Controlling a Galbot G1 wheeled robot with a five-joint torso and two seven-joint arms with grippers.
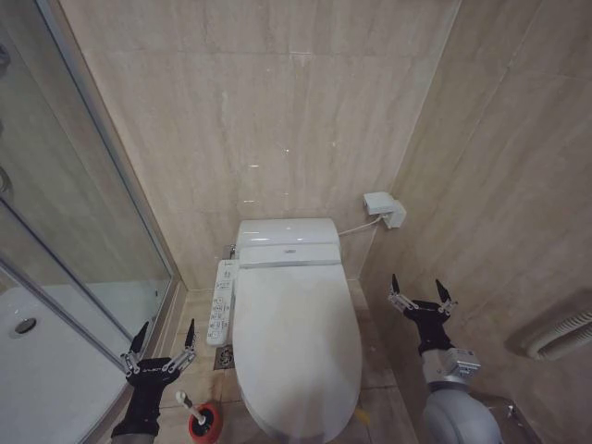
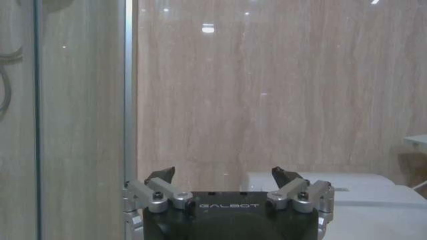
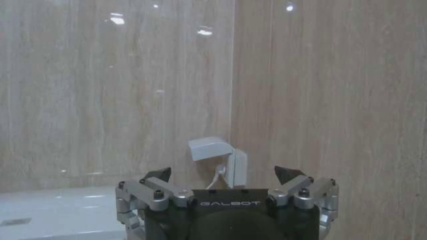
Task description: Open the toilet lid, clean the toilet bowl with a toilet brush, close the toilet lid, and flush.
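Note:
The glossy white toilet lid (image 1: 296,347) lies shut over the toilet bowl, which is hidden beneath it. A long white button panel (image 1: 223,301) runs along the toilet's left side. The toilet brush (image 1: 202,418) stands on the floor at the lower left, a thin white handle in a round red base. My left gripper (image 1: 165,335) is open just above and behind the brush, holding nothing; it also appears as the left gripper (image 2: 225,175) facing the wall. My right gripper (image 1: 421,287) is open to the right of the lid, seen too as the right gripper (image 3: 225,175), empty.
A glass shower door (image 1: 83,231) and white shower tray (image 1: 37,370) stand to the left. Beige tiled walls close in behind and on the right. A white wall socket box (image 1: 384,208) with a cable sits to the right of the tank (image 1: 287,242). A corrugated hose (image 1: 562,338) hangs at right.

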